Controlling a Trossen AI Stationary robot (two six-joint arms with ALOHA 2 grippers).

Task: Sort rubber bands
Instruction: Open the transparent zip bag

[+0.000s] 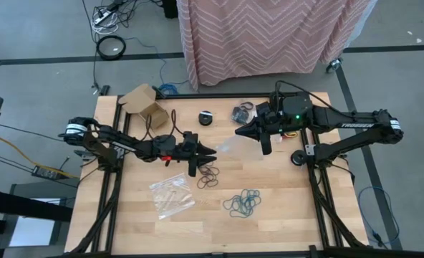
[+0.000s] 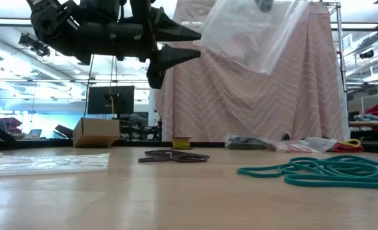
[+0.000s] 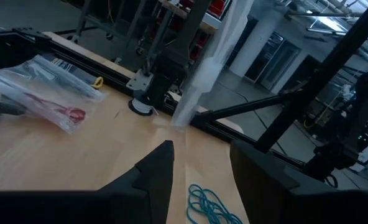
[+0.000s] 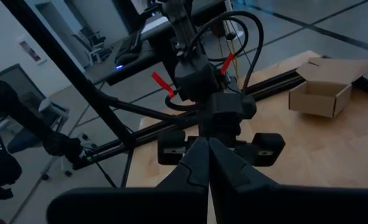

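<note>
The rubber bands sit in floppy little heaps near the table's middle, dark brown ones (image 1: pixel 210 176) just right of the left gripper (image 1: pixel 210 152), which looks spread and empty, teal ones (image 1: pixel 242 203) nearer; they're light and snaggy, so I'd pinch one strand at a heap's edge, while the right gripper (image 1: pixel 239 132) is clenched on a clear plastic bag (image 2: pixel 256 35).

my counter (image 1: pixel 283 215) is pale wood, smooth planks with a soft sheen, framed in matt black metal rails. the teal rubber bands (image 2: pixel 323 171) look dull and rubbery, the brown ones (image 1: pixel 209 176) thin and matt. the bags (image 1: pixel 172 195) are clear, crinkly, glossy plastic. the box (image 1: pixel 145 102) is plain brown cardboard. my left pincer (image 2: pixel 198 43) is matt black. a pink cloth (image 1: pixel 269 32) hangs in soft folds.
</note>
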